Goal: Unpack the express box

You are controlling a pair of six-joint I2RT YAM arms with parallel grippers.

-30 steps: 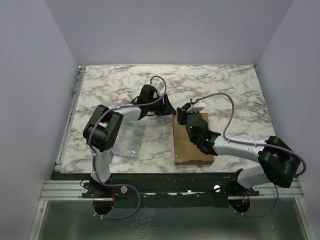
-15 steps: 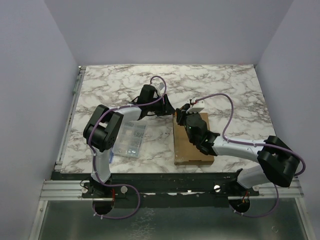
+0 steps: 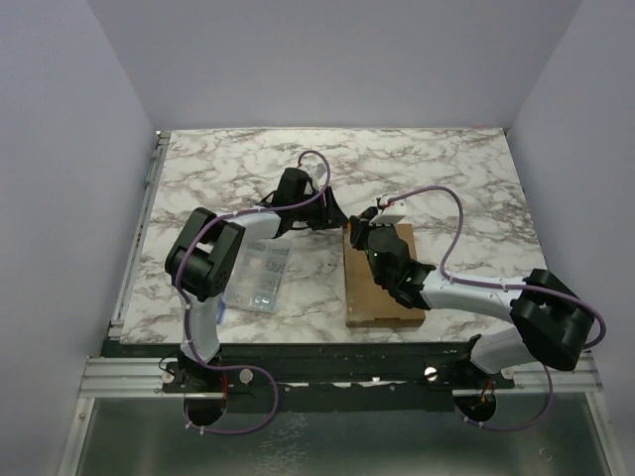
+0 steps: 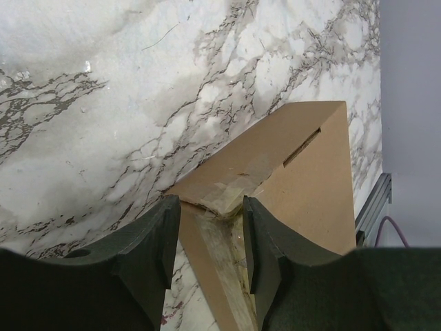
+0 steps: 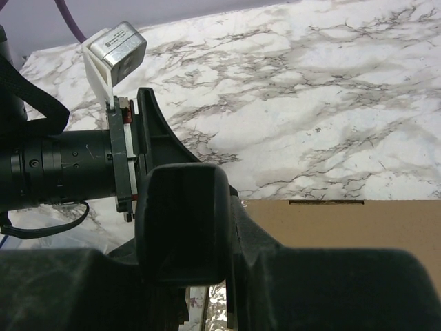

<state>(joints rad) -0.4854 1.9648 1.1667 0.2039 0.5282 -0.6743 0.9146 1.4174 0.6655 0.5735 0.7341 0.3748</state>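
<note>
The express box (image 3: 387, 293) is a flat brown cardboard mailer lying shut on the marble table, right of centre. My left gripper (image 3: 340, 224) reaches across to its far left corner. In the left wrist view it (image 4: 210, 210) is open, and its fingers straddle the taped corner of the box (image 4: 303, 179) without pinching it. My right gripper (image 3: 360, 239) sits at the same corner from the right. In the right wrist view it (image 5: 231, 231) has its jaws closed on a black-handled tool over the left edge of the box lid (image 5: 372, 224).
A clear organizer case (image 3: 256, 278) of small parts lies left of the box under the left arm. The left arm's wrist and its camera (image 5: 117, 45) are close beside my right gripper. Marble table (image 3: 446, 169) stretches behind; purple walls enclose it.
My right gripper has barely moved at the box's far left corner. The left arm and the box have stayed put.
</note>
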